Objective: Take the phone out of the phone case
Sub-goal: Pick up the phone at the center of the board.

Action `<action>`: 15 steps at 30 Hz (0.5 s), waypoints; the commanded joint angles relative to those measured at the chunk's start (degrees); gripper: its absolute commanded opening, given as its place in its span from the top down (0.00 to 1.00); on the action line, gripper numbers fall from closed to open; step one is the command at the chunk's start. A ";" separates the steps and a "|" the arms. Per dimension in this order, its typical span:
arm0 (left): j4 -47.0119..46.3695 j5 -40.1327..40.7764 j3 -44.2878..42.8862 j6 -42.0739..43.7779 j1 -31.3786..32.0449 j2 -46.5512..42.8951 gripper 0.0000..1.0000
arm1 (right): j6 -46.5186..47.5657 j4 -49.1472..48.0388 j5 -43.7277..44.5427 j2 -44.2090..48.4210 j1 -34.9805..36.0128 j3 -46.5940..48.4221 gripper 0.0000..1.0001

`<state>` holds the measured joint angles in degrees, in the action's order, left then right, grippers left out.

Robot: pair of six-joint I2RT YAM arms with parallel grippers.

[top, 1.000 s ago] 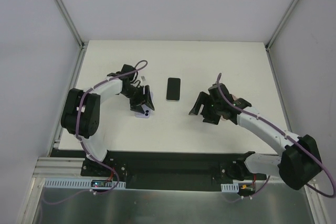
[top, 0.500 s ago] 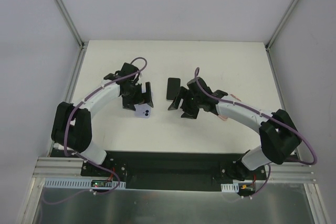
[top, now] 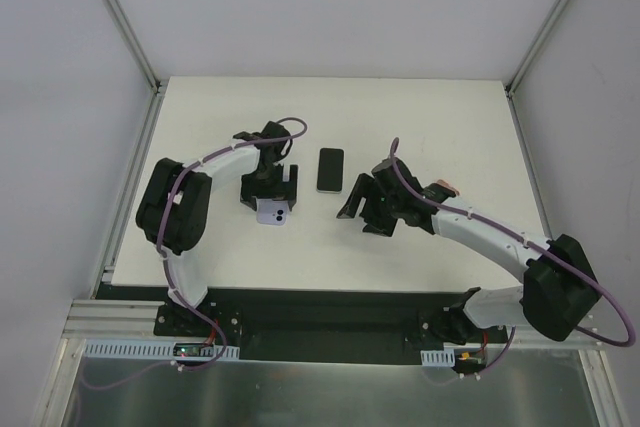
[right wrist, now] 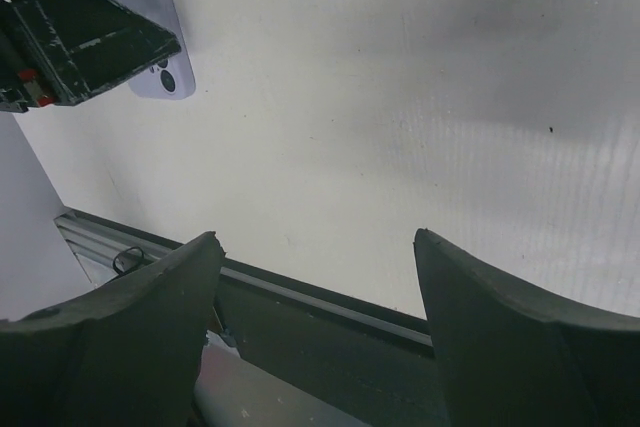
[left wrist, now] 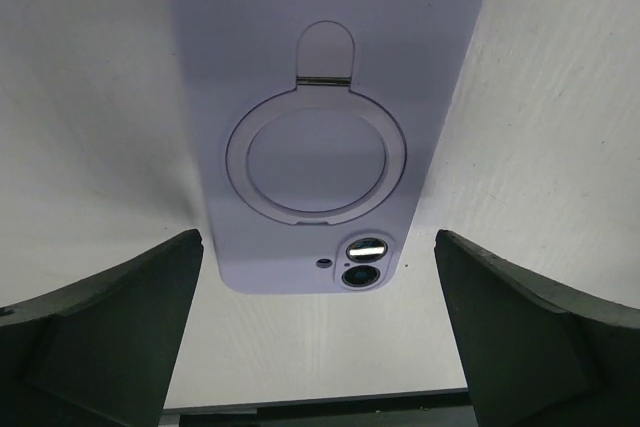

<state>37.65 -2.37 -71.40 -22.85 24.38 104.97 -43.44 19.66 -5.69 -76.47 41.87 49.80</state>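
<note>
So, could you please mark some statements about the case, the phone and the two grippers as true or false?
1. The purple case lies flat on the table, ring side up. True.
2. The left gripper is shut on the case. False: its jaws are open, with one finger on each side of the case, not gripping it.
3. The black phone lies on the table between the two arms. True.
4. The right gripper holds the black phone. False: it is open and empty, over bare table beside the phone.
</note>
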 commanded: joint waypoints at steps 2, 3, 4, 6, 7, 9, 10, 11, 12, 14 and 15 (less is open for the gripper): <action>2.25 1.66 -2.87 1.41 1.46 2.69 0.01 | 0.73 2.22 2.71 2.99 0.06 -0.23 0.19; 2.34 1.84 -3.13 1.49 1.46 3.22 0.01 | 0.90 2.31 2.79 3.08 0.06 -0.14 0.19; 2.34 2.11 -3.22 1.58 1.46 4.44 0.01 | 0.99 2.31 2.79 3.16 0.06 -0.14 0.19; 2.25 2.11 -3.93 1.49 1.46 5.68 0.01 | 0.99 2.31 2.79 3.17 0.06 -0.14 0.19; 2.17 2.11 -4.10 1.58 1.46 6.99 0.01 | 0.99 2.40 2.79 3.17 0.06 -0.23 0.19; 2.17 2.11 -4.28 1.76 1.37 7.79 0.02 | 1.08 2.57 2.71 3.34 0.06 -0.41 0.19; 2.08 2.11 -4.19 1.76 1.37 8.14 0.03 | 0.99 2.49 2.71 3.60 0.06 -0.67 0.19; 1.90 2.11 -4.19 1.84 1.37 8.32 0.05 | 0.90 2.58 2.71 3.78 0.06 -1.02 0.19; 1.82 2.11 -4.28 2.11 1.37 8.41 0.11 | 0.90 2.49 2.97 4.22 -0.03 -1.28 0.19; 1.73 1.76 -4.28 2.55 1.28 8.67 0.19 | 1.34 2.92 3.23 4.31 0.06 -1.46 0.19; 1.64 1.23 -4.28 2.72 1.28 8.50 0.24 | 1.52 3.19 3.41 4.40 0.06 -1.20 0.19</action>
<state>41.19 -0.97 -75.61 -22.00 25.82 111.13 -43.03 20.95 -3.70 -74.37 41.87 49.01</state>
